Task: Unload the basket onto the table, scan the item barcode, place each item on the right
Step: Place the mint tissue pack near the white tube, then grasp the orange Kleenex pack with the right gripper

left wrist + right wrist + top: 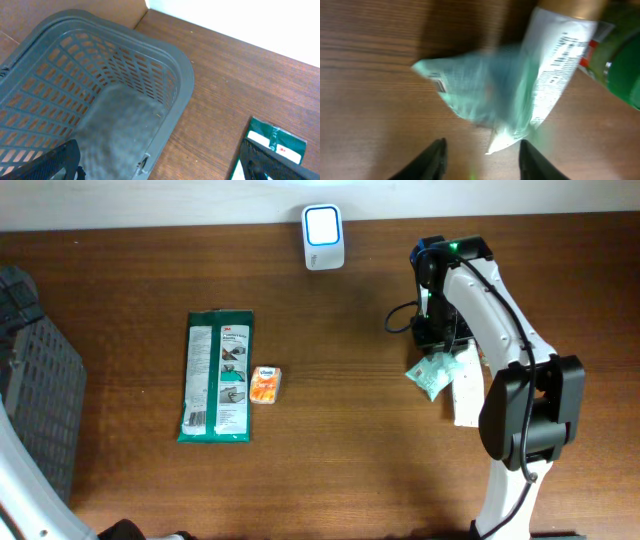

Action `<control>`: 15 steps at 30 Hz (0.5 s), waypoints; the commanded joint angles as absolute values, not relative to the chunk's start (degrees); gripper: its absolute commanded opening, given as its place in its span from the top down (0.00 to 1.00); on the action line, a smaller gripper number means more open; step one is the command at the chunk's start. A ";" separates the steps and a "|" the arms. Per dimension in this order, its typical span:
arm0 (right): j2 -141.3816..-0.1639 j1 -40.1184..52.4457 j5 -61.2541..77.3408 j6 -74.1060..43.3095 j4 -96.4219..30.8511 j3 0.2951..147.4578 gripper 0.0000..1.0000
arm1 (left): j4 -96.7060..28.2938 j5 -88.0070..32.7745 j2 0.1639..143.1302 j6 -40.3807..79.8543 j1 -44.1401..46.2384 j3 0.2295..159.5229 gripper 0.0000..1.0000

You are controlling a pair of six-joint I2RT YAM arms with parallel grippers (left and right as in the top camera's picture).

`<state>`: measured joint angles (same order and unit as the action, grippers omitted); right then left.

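The pale green pouch point(480, 85) is in the air over the counter point(350, 460), in its right half, about midway between the far and near edges. The right pincer point(482, 150) hangs just above it with its fingers apart and nothing between them. The pouch is blurred in the wrist view, with a small printed label near its left corner. A white tube point(557, 65) with a gold cap lies by the pouch's right side, and a green container point(620, 65) sits just beyond the tube.

The white scanner point(323, 237), its face lit blue, stands at the middle of the far edge. A green wipes pack point(217, 377) lies in the left half, a small orange packet point(266, 384) touching its right side. A grey slotted basket point(180, 75) sits at the left edge. The left pincer point(160, 155) is above it, fingers spread wide and empty.
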<state>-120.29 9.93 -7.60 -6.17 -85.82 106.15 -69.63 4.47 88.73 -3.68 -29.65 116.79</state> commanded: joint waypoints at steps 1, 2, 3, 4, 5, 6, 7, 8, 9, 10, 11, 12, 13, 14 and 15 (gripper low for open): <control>-119.42 8.23 -10.92 -9.26 -85.65 108.47 0.36 | -69.54 4.25 88.60 -4.40 -29.78 116.92 0.01; -119.37 8.36 -6.83 -9.30 -85.62 111.92 0.35 | -69.54 4.25 88.60 -4.40 -29.78 116.92 0.01; -119.35 9.67 4.97 -5.48 -83.85 115.74 0.36 | -69.54 4.27 88.60 -4.40 -29.78 116.92 0.01; -119.37 11.73 14.48 -4.51 -79.53 116.36 0.36 | -69.54 4.27 88.60 -4.40 -29.78 116.92 0.01; -119.59 14.79 22.09 -5.58 -74.32 115.02 0.37 | -69.54 4.25 88.60 -4.40 -29.78 116.92 0.01; -119.72 17.06 23.57 -9.47 -71.09 113.40 0.37 | -69.54 4.27 88.60 -4.40 -29.78 116.92 0.01; -120.33 20.03 23.59 -14.13 -67.22 110.83 0.43 | -69.54 4.25 88.60 -4.40 -29.78 116.92 0.01; -121.32 23.64 23.64 -19.49 -62.30 106.83 0.47 | -69.54 4.25 88.60 -4.40 -29.78 116.92 0.01; -122.10 26.20 23.73 -23.27 -58.30 103.83 0.47 | -69.54 4.25 88.60 -4.40 -29.78 116.92 0.01; -122.41 28.75 23.81 -26.59 -53.67 100.88 0.48 | -69.54 4.25 88.60 -4.40 -29.78 116.92 0.01; -122.48 31.22 23.81 -29.91 -47.88 97.78 0.48 | -69.54 4.27 88.60 -4.40 -29.78 116.92 0.01; -122.54 34.15 23.77 -32.93 -41.28 94.80 0.48 | -69.54 4.27 88.60 -4.40 -29.78 116.92 0.01; -122.54 36.88 22.33 -35.75 -34.39 91.29 0.48 | -69.54 4.25 88.60 -4.40 -29.78 116.92 0.01; -122.69 38.72 21.21 -38.70 -29.63 88.18 0.48 | -69.54 4.27 88.60 -4.40 -29.78 116.92 0.01; -123.72 39.94 21.19 -39.55 -26.24 86.39 0.51 | -69.54 4.25 88.60 -4.40 -29.78 116.92 0.01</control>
